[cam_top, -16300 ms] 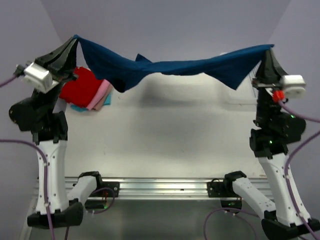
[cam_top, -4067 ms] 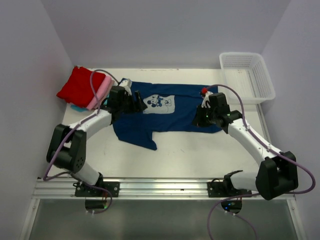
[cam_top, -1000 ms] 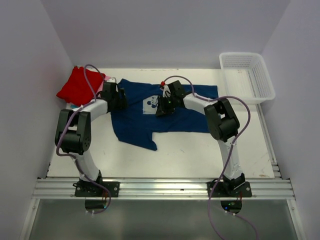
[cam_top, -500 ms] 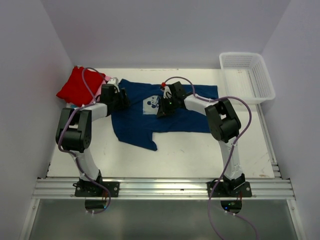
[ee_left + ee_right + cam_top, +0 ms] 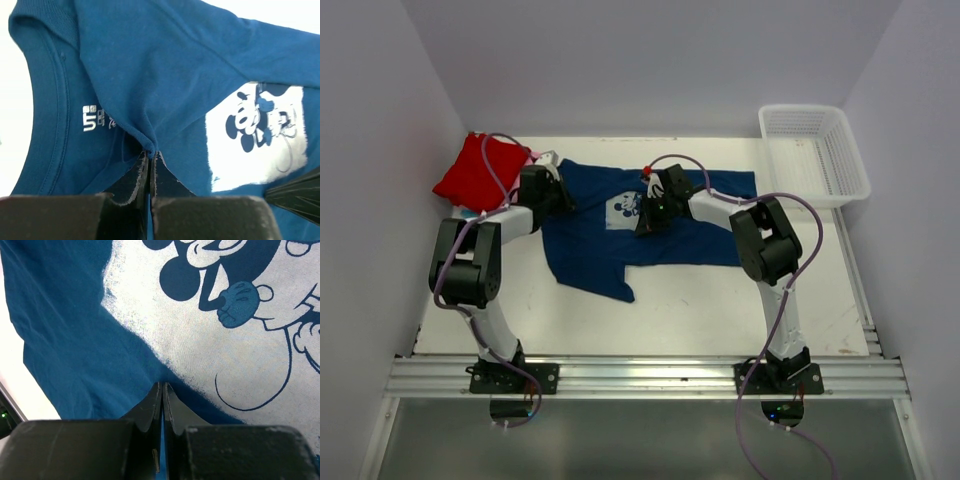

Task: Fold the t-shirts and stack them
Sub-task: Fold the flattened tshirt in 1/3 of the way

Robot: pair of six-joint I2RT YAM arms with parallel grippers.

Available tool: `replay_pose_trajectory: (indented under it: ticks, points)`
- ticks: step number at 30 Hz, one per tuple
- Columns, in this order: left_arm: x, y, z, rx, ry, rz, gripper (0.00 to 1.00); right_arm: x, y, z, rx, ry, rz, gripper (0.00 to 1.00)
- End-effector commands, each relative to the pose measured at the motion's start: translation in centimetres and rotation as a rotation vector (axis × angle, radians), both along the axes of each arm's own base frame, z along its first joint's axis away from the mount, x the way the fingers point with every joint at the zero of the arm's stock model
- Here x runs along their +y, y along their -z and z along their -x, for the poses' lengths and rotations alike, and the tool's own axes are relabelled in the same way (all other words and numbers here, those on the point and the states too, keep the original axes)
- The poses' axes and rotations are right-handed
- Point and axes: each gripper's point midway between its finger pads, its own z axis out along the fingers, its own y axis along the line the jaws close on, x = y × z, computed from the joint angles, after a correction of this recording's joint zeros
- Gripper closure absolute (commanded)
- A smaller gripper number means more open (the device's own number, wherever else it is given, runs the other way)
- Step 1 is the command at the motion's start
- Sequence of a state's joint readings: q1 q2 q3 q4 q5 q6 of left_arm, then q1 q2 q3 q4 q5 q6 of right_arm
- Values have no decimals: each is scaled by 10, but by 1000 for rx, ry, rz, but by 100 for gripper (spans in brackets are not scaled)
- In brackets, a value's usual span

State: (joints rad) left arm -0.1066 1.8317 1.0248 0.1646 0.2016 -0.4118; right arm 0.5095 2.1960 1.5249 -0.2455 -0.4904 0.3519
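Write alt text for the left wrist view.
The left gripper pinches a small fold of the navy t-shirt, jaws shut, beside the neck label. The collar curves at left; the pale cartoon print lies to the right.

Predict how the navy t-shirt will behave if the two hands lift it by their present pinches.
Probably floppy: the navy t-shirt puckers into a small fold where the left hand pinches it. It would likely sag between that and the right hand, as both grip only small spots. Likely light: the cloth looks thin and lies flat.
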Motion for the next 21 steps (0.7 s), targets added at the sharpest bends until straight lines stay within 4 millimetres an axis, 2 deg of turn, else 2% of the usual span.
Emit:
replay_pose_trajectory:
  ticks: [1,5,6,8,9,10,11,12,16,17,18,20,21]
  points:
    - [-3,-53,-21,-127,5,37,100,9,-27,-5,-39,-7,-56,97]
    - [-9,-74,-34,-158,9,86,100,25,-40,-12,-30,-19,-130,94]
    - [-11,-75,-37,-157,12,97,100,31,-48,-16,-37,-22,-170,89]
    - [-17,-89,-44,-175,27,129,100,40,-54,-19,-41,-28,-220,82]
    - [-18,-90,-46,-174,33,138,100,46,-61,-23,-45,-33,-259,74]
    - [-20,-100,-52,-190,35,152,100,49,-66,-26,-50,-35,-276,71]
    - [-22,-103,-53,-191,38,162,100,53,-64,-28,-42,-38,-289,69]
    - [-24,-104,-55,-187,47,171,100,60,-75,-35,-59,-37,-324,68]
    - [-30,-122,-66,-213,66,204,100,75,-80,-50,-40,-32,-383,64]
    - [-32,-124,-67,-213,71,208,100,79,-87,-57,-51,-30,-398,64]
    - [-33,-121,-69,-204,74,213,100,82,-77,-61,-27,-18,-398,63]
    - [-36,-123,-73,-207,81,230,100,87,-82,-70,-52,-9,-405,62]
    - [-39,-127,-74,-213,94,239,100,89,-73,-73,-44,-3,-396,60]
